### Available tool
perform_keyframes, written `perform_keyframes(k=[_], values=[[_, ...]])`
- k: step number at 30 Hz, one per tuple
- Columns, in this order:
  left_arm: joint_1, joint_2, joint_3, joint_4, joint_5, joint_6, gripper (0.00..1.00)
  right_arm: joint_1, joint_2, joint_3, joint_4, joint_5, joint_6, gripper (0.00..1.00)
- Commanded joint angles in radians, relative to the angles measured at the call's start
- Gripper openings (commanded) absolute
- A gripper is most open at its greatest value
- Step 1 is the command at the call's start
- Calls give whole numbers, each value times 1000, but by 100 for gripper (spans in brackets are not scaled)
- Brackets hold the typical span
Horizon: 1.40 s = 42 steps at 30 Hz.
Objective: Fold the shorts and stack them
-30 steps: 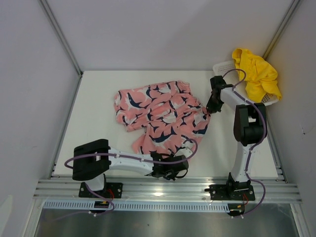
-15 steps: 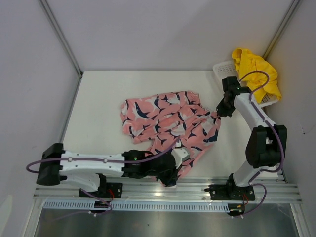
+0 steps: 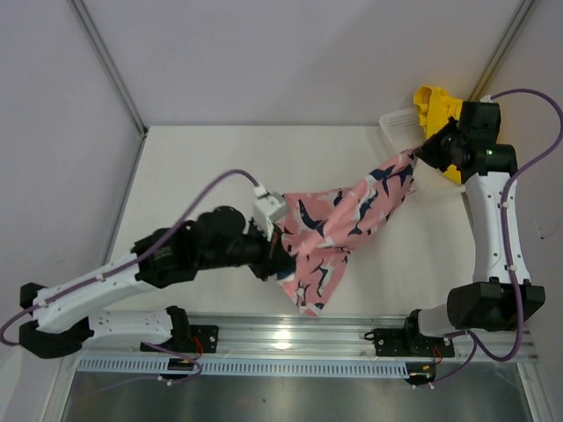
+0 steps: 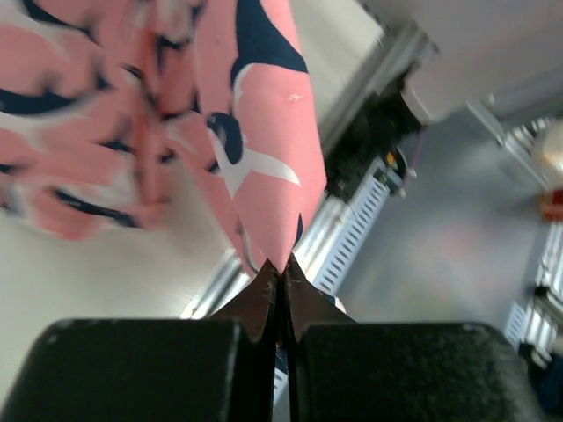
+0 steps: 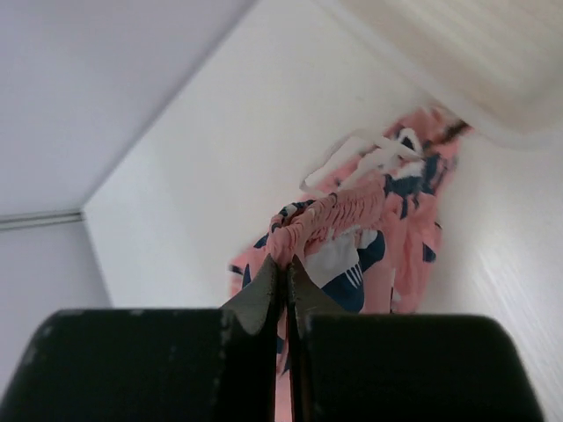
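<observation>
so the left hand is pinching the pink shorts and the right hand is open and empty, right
Not quite: the right hand is shut on the pink shorts too, pinching the waistband, as the right wrist view shows. The left hand does pinch them.

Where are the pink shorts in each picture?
Top external: shorts at centre, stretched diagonally.
Left wrist: shorts at upper left, narrowing down to the middle.
Right wrist: shorts right of centre, waistband bunched.
Shared landmark: the white table beneath them.
</observation>
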Motion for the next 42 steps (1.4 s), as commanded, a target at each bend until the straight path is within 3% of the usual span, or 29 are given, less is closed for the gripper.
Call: perform_keyframes(k=[1,6,9,15,20,25,29,34,37,38,41,42], values=[[174,-64,87,-81,100,119,0,-7,-5,69,164,-197,18,0],[287,-32,271,-185,48,193,0,3,36,280,300,-323,73,0],[295,-21,447,-258,10,238,0,-4,18,331,402,-397,127,0],[295,-93,650,-308,61,319,0,-17,-151,430,517,-394,172,0],[295,-168,646,-282,66,333,0,-18,-338,460,552,-301,146,0],[295,-214,616,-215,100,328,0,-17,-396,500,535,-271,143,0],[295,-225,560,-154,82,325,0,-18,-395,485,546,-261,158,0],[295,-200,344,-43,-53,308,0,-12,-251,280,595,-371,308,0],[302,-159,258,-41,-151,262,0,177,-77,270,544,-391,249,0],[308,-160,254,-46,-174,247,0,327,-15,328,493,-383,201,0],[322,-194,294,-63,-237,248,0,532,222,705,197,-374,36,0],[322,-199,309,-80,-249,250,0,554,252,789,172,-365,16,0]])
